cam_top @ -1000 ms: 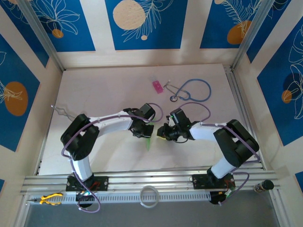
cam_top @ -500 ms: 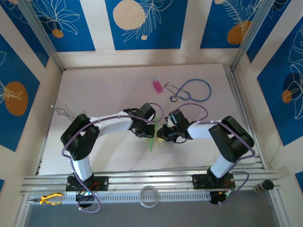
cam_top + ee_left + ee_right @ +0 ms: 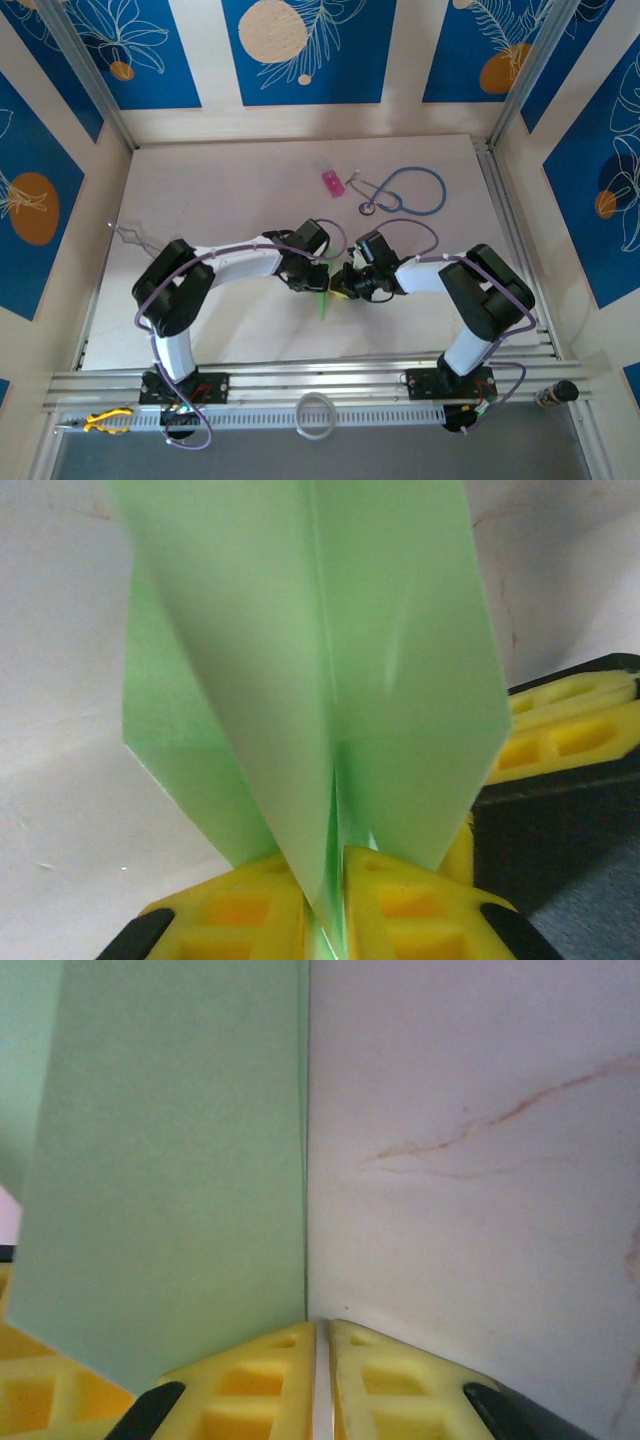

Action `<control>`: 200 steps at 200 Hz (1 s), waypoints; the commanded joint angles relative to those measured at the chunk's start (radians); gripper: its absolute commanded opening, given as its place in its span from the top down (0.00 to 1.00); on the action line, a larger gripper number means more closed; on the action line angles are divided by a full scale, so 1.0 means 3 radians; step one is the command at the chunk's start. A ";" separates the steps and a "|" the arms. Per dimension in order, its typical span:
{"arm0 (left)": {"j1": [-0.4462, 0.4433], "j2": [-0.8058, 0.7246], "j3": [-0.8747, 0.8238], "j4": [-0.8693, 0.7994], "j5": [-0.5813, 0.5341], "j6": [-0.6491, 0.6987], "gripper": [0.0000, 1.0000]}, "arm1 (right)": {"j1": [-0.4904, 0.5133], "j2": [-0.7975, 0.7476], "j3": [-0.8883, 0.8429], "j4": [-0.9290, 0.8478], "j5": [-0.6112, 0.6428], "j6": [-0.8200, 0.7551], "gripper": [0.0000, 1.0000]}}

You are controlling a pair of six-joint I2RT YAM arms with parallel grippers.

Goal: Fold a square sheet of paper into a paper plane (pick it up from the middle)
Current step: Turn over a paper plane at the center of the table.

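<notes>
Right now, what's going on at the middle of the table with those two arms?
Both arms meet mid-table on the light-green paper plane. The left gripper is shut on its centre crease, with the folded wings fanning out beyond it. The right gripper is slightly open at the paper's edge beside it. The pink block and stethoscope lie apart, farther back.

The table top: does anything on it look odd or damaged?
The right wrist view shows thin reddish-brown streaks on the white table, like stains or scratches. A blue stethoscope and a pink block lie at the far side, unrelated to folding.
</notes>
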 commanded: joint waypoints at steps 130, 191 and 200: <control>-0.0014 0.0093 -0.0089 0.0287 0.0291 -0.0140 0.83 | -0.0031 0.0066 -0.0020 0.0098 -0.0112 0.0004 0.89; -0.0015 0.0126 -0.0094 0.0260 0.0220 -0.0154 0.88 | -0.0042 0.0035 -0.0047 0.0112 -0.0112 0.0017 0.89; -0.0014 0.0106 -0.0089 0.0227 0.0173 -0.0148 0.89 | -0.0050 0.0023 -0.0052 0.0103 -0.0102 0.0020 0.89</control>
